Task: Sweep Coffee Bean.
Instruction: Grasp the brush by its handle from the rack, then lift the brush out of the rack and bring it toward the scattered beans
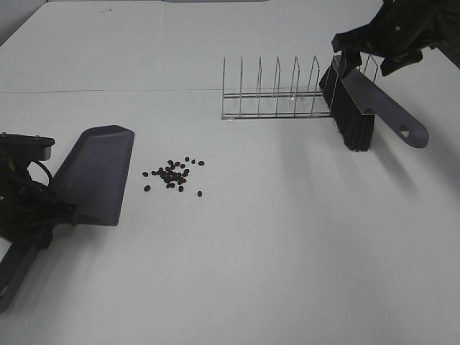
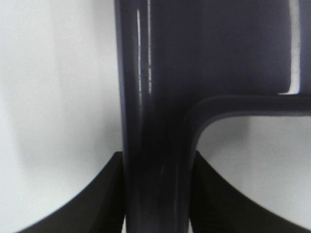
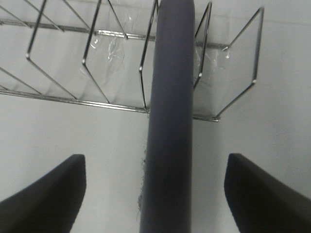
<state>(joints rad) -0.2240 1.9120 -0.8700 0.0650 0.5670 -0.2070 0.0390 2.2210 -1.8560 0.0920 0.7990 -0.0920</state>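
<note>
presently, two tools, one arm each. left gripper (image 2: 158, 204) is clenched on the handle of the grey dustpan (image 1: 93, 176), jaws pressing both sides of the stem. the pan lies flat on the white table (image 1: 287, 251) at the left, its wide mouth towards the right, facing the spill, likely parked there so the beans can be pushed a short way into it. the coffee bean (image 1: 172, 172) scatter lies loose on the table just right of the pan, a tight cluster with a few strays on the near and right fringes, none in the pan. the brush (image 1: 352, 115) stands at the far right, propped in the right end of the wire rack (image 1: 266, 93), bristles down and handle sticking out to the right. right gripper (image 3: 155, 194) hangs over the brush's back with jaws released, a clear gap each side, so nothing is gripped; my guess is it is lining up to take the brush. the beans are well apart from these jaws, across the table to the left, and near but not touching the left ones.
</note>
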